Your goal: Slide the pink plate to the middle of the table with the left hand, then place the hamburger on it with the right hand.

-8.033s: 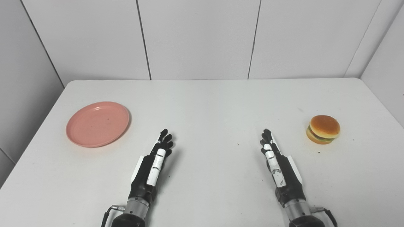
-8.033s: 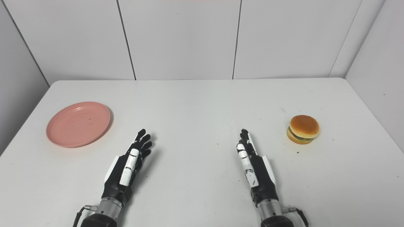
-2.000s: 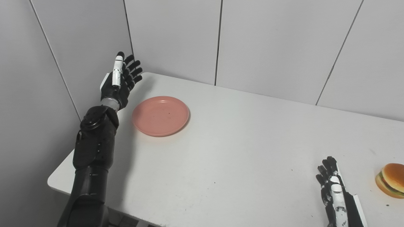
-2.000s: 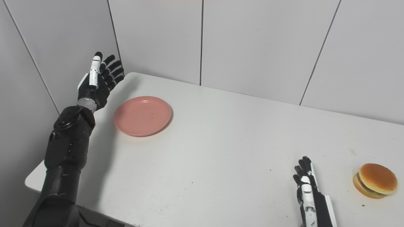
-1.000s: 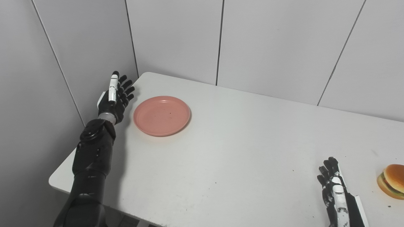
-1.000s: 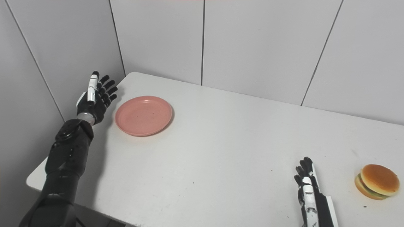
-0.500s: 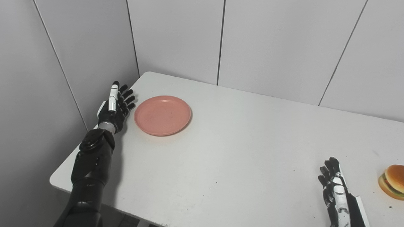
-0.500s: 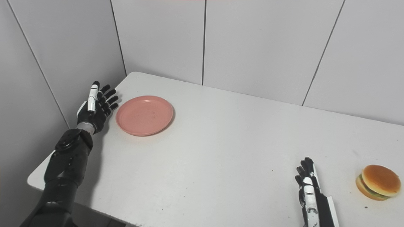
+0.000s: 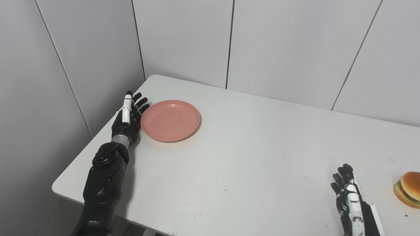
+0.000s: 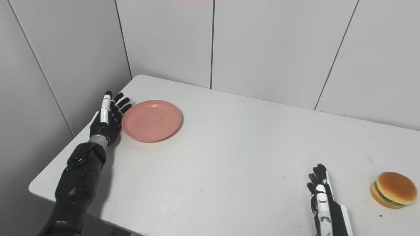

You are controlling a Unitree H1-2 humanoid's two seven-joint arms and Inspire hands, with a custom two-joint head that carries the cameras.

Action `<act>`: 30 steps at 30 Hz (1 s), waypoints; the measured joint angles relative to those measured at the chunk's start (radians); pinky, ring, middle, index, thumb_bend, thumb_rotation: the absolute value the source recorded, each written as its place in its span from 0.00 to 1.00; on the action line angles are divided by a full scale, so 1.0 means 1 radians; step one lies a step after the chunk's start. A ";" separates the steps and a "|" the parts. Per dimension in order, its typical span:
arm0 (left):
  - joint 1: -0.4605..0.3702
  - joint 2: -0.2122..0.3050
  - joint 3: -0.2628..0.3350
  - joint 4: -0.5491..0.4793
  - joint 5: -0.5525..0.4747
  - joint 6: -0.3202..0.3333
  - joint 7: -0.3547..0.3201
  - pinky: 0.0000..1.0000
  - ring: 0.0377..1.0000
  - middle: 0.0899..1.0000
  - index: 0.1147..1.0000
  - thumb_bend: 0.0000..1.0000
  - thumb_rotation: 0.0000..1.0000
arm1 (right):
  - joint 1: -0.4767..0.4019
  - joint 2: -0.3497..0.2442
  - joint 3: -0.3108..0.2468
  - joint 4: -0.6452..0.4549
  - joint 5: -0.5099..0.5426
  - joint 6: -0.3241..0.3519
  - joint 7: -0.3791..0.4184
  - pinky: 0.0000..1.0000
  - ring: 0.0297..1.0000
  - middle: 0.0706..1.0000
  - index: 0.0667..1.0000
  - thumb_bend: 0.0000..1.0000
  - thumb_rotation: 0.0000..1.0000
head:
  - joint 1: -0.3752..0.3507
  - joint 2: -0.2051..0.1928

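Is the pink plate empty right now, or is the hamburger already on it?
Empty. The pink plate shows only bare pink surface; the hamburger sits on the table beside the right hand.

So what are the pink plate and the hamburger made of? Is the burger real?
The pink plate looks like plastic: one even colour, smooth, with a soft matte sheen and a thin raised rim. The hamburger is probably a toy, foam or rubbery plastic: its bun is very smooth, evenly coloured, with neat layers. I can't be sure from here.
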 measured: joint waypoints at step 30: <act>-0.024 -0.121 -0.098 -0.040 -0.012 0.025 -0.010 0.91 0.89 0.88 0.87 0.50 1.00 | -0.001 0.004 0.003 -0.002 -0.027 0.000 -0.003 1.00 1.00 1.00 1.00 0.16 1.00 | -0.049 0.028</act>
